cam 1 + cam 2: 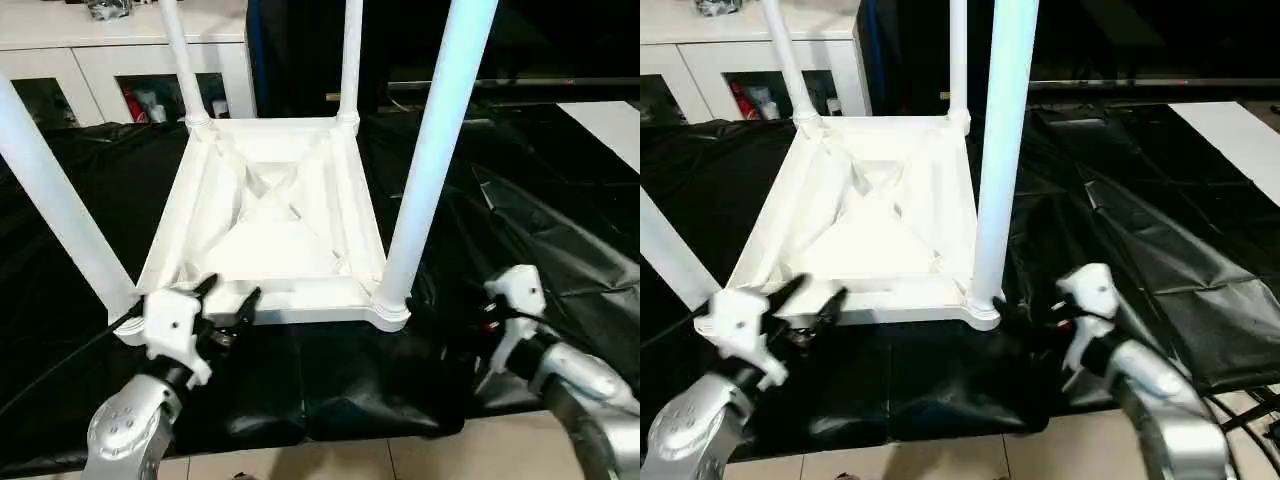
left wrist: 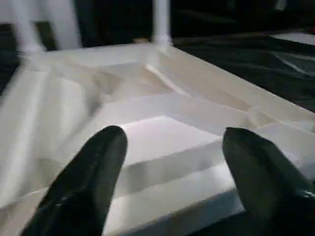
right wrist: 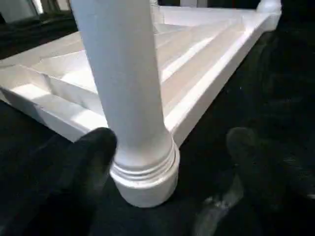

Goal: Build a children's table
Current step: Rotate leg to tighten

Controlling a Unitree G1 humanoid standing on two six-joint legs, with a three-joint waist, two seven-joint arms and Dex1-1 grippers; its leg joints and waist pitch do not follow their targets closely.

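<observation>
The white tabletop (image 1: pixel 270 210) lies upside down on the black cloth, ribbed underside up. A white leg stands in each corner socket: near-right leg (image 1: pixel 430 160), near-left leg (image 1: pixel 55 200), far-left leg (image 1: pixel 180 60), far-right leg (image 1: pixel 350 60). My left gripper (image 1: pixel 232 290) is open at the tabletop's near edge by the near-left corner, with nothing between its fingers (image 2: pixel 93 167). My right gripper (image 3: pixel 172 135) is open just right of the near-right leg's flared base (image 3: pixel 145 177). Its fingers (image 3: pixel 91 152) are spread wider than that base and do not close on it.
The black cloth (image 1: pixel 560 220) covers the work table and is wrinkled on the right. A white cabinet (image 1: pixel 120 50) stands behind at the back left. A white panel (image 1: pixel 610 115) lies at the far right. Tiled floor (image 1: pixel 400 460) shows below the table's near edge.
</observation>
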